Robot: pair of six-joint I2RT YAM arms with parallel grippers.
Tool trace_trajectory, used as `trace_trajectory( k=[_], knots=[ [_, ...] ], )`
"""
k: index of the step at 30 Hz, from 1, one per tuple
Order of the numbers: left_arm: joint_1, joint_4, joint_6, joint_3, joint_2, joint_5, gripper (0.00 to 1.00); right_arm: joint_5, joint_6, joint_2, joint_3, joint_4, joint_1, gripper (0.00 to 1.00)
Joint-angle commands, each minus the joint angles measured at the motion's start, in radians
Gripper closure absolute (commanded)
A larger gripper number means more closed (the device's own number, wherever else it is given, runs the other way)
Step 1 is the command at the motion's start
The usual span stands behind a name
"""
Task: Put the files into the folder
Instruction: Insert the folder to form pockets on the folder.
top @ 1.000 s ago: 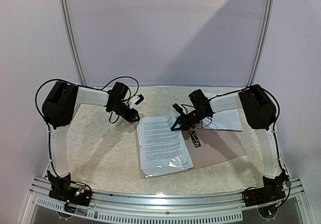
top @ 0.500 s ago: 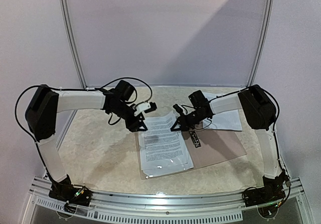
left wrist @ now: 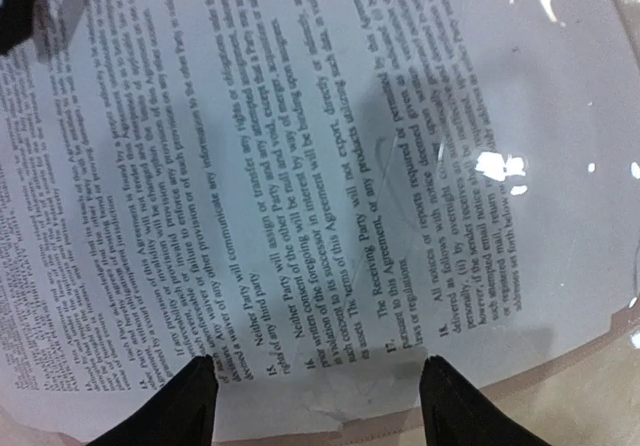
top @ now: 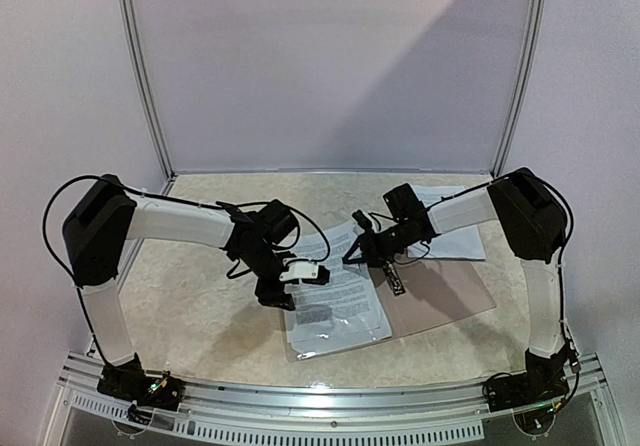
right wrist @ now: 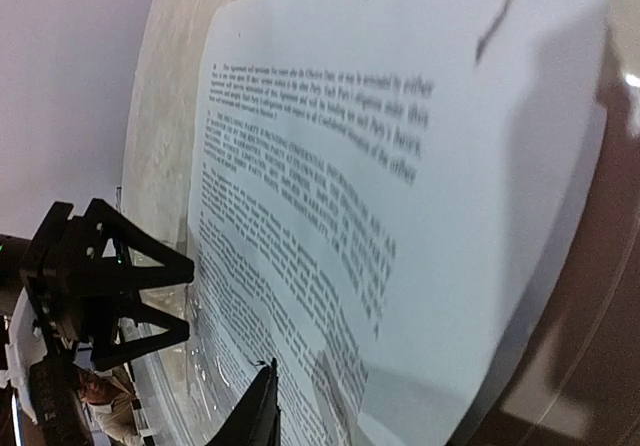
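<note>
Left gripper [top: 283,294]: jaws spread wide, nothing between them. It hangs over the near-left part of the files [top: 335,306].

Left wrist view: both fingertips [left wrist: 190,406] stand apart just above the printed sheet [left wrist: 330,216], which lies under a glossy clear sleeve [left wrist: 560,86].

Right gripper [top: 360,249]: at the far right corner of the files. Only one finger [right wrist: 250,411] shows in its own view, so I cannot tell its gap or whether it holds the paper.

The files lie on the left half of the open folder [top: 450,291], whose bare tan right half carries a black clip [top: 392,278].

The right wrist view alone shows the top sheet [right wrist: 400,196] curving up off the brown folder [right wrist: 590,346], with the left gripper [right wrist: 185,298] spread open beyond it. The top view alone shows the layout on the table [top: 200,296].

Count: two grippers, one folder, one clip, one stack of files (sheet number unreadable), and one separate white sheet [top: 455,241] beyond the folder.
</note>
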Motion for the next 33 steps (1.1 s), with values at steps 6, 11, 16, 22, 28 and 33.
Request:
trace_trajectory(
  k=[6,11,16,22,28,33],
  knots=[
    [-0.064,-0.027,0.032,0.044,0.071,0.032,0.28,-0.024,0.064,-0.145,-0.165,0.072,0.014,0.67],
    [-0.108,-0.033,0.058,0.025,0.024,0.082,0.28,0.021,0.13,-0.149,-0.203,0.104,0.041,0.68],
    [-0.14,0.024,0.068,-0.071,-0.007,0.05,0.25,0.049,0.169,-0.16,-0.262,0.15,0.05,0.69],
    [-0.145,0.074,0.033,-0.07,0.053,-0.012,0.25,0.043,0.202,-0.166,-0.282,0.168,0.054,0.69],
    [-0.152,0.058,0.032,-0.068,0.082,-0.004,0.41,0.044,0.209,-0.165,-0.289,0.173,0.067,0.72],
    [-0.154,0.031,0.044,-0.07,0.101,-0.003,0.57,0.04,0.21,-0.164,-0.304,0.181,0.069,0.73]
  ],
)
